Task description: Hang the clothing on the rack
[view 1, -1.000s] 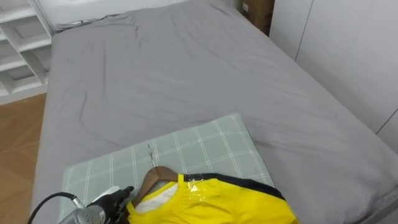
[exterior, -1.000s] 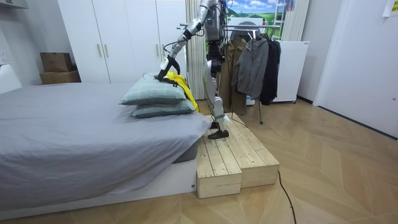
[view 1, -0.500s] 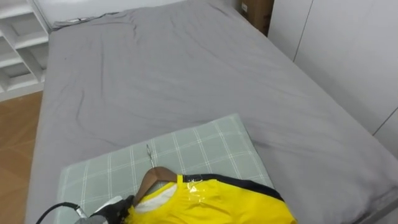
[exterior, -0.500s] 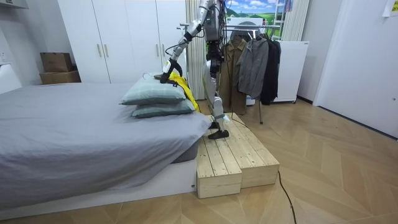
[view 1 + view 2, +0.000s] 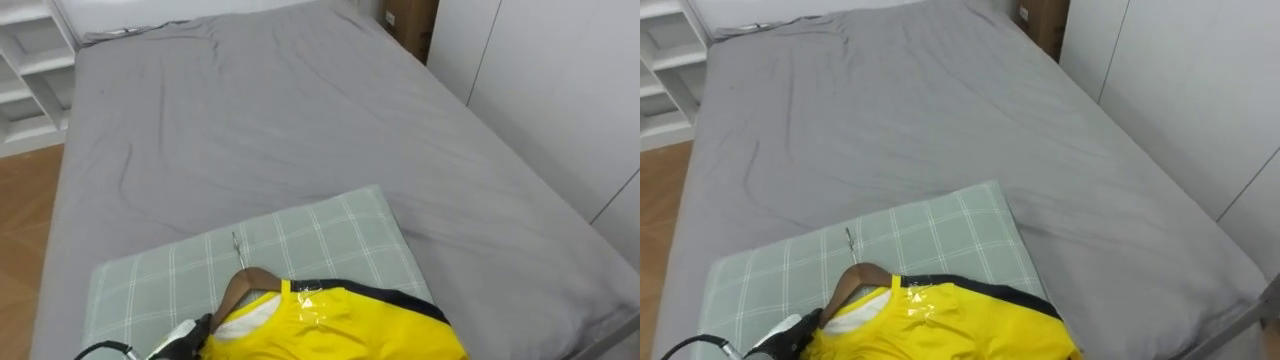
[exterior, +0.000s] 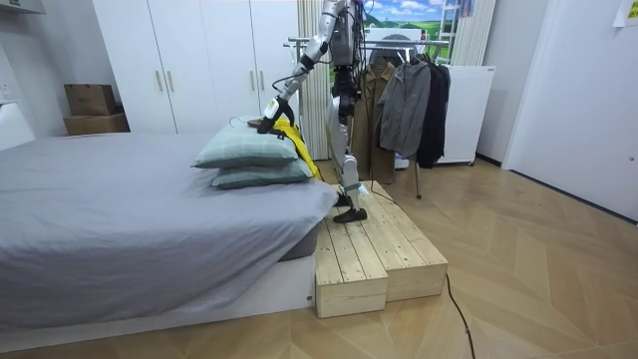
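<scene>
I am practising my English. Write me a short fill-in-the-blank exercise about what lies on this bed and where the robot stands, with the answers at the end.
1. The garment on the hanger is ____ in colour.
2. Garment and hanger lie together on a green checked ____.
3. The bed is covered with a plain ____ sheet.
4. In the room view the robot stands on a low ____ platform beside the bed.

Missing words: yellow; pillow; grey; wooden.

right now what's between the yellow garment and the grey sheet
Two stacked green checked pillows, seen in the room view; the yellow garment lies on the top one, over the grey sheet.
</scene>
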Controlling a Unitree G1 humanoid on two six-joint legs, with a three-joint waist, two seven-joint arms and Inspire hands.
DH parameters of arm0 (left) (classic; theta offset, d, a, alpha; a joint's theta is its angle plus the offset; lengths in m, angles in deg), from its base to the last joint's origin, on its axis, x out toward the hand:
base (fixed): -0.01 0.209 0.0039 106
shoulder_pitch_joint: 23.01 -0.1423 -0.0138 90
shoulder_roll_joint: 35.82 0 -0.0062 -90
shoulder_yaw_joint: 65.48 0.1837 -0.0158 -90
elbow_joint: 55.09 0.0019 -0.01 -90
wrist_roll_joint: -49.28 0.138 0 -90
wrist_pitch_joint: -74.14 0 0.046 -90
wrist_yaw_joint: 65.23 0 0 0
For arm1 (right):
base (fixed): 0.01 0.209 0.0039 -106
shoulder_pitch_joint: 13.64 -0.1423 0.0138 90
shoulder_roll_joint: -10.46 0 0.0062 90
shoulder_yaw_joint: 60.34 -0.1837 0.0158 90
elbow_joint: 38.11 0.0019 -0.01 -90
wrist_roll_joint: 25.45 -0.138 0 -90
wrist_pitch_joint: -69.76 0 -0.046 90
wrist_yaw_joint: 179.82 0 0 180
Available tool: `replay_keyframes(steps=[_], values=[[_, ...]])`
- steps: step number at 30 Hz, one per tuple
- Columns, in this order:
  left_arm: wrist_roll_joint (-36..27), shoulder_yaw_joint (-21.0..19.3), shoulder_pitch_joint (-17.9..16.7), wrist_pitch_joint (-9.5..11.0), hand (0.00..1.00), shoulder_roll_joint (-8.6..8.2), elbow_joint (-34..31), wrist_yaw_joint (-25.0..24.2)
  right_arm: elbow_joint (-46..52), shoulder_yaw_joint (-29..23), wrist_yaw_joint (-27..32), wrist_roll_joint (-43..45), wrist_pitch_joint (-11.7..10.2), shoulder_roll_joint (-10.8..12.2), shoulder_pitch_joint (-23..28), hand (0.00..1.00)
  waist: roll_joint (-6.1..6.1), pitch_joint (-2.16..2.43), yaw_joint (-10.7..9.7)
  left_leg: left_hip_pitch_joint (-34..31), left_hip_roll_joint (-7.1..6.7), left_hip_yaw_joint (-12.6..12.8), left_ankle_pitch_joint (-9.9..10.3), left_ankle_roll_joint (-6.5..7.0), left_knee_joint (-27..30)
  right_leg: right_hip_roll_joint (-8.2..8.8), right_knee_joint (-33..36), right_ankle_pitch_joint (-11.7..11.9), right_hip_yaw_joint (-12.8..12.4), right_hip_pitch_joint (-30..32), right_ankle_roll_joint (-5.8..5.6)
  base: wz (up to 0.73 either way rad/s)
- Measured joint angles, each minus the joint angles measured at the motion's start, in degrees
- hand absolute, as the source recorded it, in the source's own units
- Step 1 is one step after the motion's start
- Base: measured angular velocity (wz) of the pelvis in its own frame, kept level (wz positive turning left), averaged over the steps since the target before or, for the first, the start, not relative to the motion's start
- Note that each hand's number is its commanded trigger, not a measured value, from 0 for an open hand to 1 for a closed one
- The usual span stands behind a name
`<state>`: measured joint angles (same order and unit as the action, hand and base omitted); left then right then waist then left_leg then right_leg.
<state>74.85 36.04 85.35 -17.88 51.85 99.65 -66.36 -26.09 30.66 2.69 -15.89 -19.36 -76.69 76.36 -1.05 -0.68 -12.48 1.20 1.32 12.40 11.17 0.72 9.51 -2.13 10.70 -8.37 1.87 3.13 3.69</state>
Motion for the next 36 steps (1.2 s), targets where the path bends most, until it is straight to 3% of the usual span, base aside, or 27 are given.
replay_keyframes(steps=[3,15,19,20,21,22,23,36], values=[[0.5,-0.2,0.0,0.1,0.0,-1.14,0.9,3.2,0.2,0.0,0.5,0.0,0.0,0.1,-0.4,0.0,0.34,-0.1,0.3,-0.2,-0.01,0.0,0.0,0.01,0.0,0.0,0.1,0.0,0.0,0.3,0.0,0.0],[0.9,-0.3,-0.4,0.1,0.0,-3.95,2.4,12.1,0.7,2.3,2.8,-7.7,-0.9,2.7,-3.3,0.0,1.29,0.22,0.9,-1.1,0.0,0.1,0.0,0.01,0.0,-0.01,-0.2,0.0,0.0,1.1,0.0,0.0],[1.0,-1.6,-0.7,0.7,0.02,-5.56,3.1,15.4,0.7,2.2,2.7,-10.0,-1.0,3.3,-3.3,0.0,1.78,0.41,1.9,-1.1,0.06,0.1,0.0,0.01,-0.1,-0.1,-0.2,0.0,0.0,1.1,0.01,0.0],[1.0,-2.2,-1.1,1.1,0.11,-6.14,3.3,16.7,0.7,2.3,2.7,-11.6,-1.1,3.7,-3.4,0.0,1.95,0.51,2.0,-1.1,0.06,0.1,0.0,0.01,-0.1,-0.11,-0.2,0.0,0.0,1.1,0.01,0.0],[0.9,-2.2,-1.4,1.2,0.27,-6.61,3.4,18.0,0.7,2.3,2.7,-12.6,-1.2,4.0,-3.4,0.0,2.06,0.58,2.0,-1.0,0.06,0.1,0.0,0.01,-0.1,-0.11,-0.2,0.0,0.0,1.0,0.01,0.0],[0.9,-2.2,-1.6,1.3,0.6,-6.81,3.4,18.5,0.7,2.4,2.7,-13.1,-1.3,4.2,-3.4,0.0,2.12,0.61,2.0,-1.0,0.06,0.1,0.0,0.01,-0.1,-0.11,-0.2,0.0,0.0,1.0,0.01,0.0],[0.9,-2.2,-1.8,1.3,1.0,-7.18,3.4,19.6,0.6,2.4,2.6,-14.0,-1.4,4.6,-3.5,0.0,2.26,0.6,2.0,-1.0,0.04,0.1,0.0,0.01,-0.1,-0.1,-0.2,0.0,0.0,1.0,0.01,0.0],[1.0,-3.8,-1.9,3.0,1.0,-6.59,3.5,27.6,0.2,4.5,1.8,-16.8,-1.4,6.2,-3.1,0.0,3.56,0.43,3.4,-0.1,0.07,0.0,0.0,0.0,-0.5,-0.19,-1.1,0.1,-0.3,-0.1,0.06,0.0]])
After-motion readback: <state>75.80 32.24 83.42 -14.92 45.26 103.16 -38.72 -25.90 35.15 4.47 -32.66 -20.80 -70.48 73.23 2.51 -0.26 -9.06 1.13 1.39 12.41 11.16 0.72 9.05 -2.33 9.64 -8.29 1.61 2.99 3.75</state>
